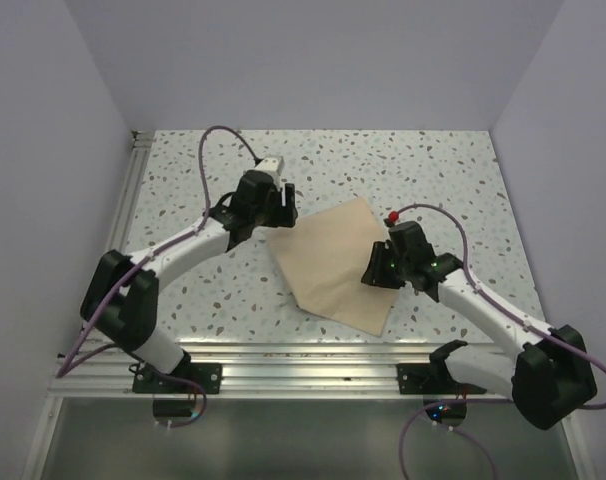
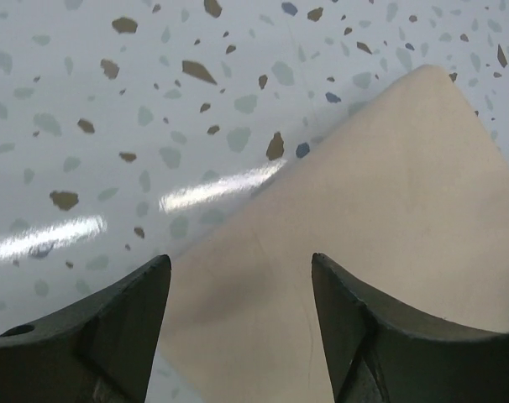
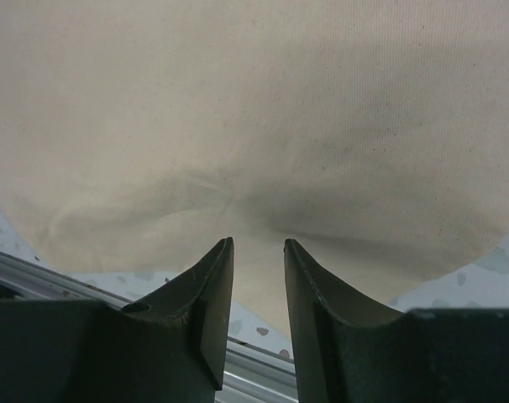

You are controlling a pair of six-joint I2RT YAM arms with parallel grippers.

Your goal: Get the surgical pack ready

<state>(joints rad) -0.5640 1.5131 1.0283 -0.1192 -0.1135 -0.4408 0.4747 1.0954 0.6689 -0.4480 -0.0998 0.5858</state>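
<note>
The left tool (image 2: 239,262) is standing wide open, gripping nothing. Its two dark fingers (image 2: 112,327) are hanging on either side of one edge of the tan cloth (image 1: 328,262), with bare counter (image 1: 183,180) showing just past that edge. The right tool (image 3: 257,245) is nearly closed. Only a narrow gap is showing between its tips, and the cloth is puckering into creases right there, but it is not yet pinching the cloth near the right-hand edge. The cloth is lying folded in a slanted, kite-like shape in the middle of the counter, between the two arms. The counter is showing a pale top speckled with brown and grey flecks and is catching streaks of light. An aluminium rail (image 1: 313,365) is running along its near edge, and plain pale walls (image 1: 313,60) are closing it in on three sides.
</note>
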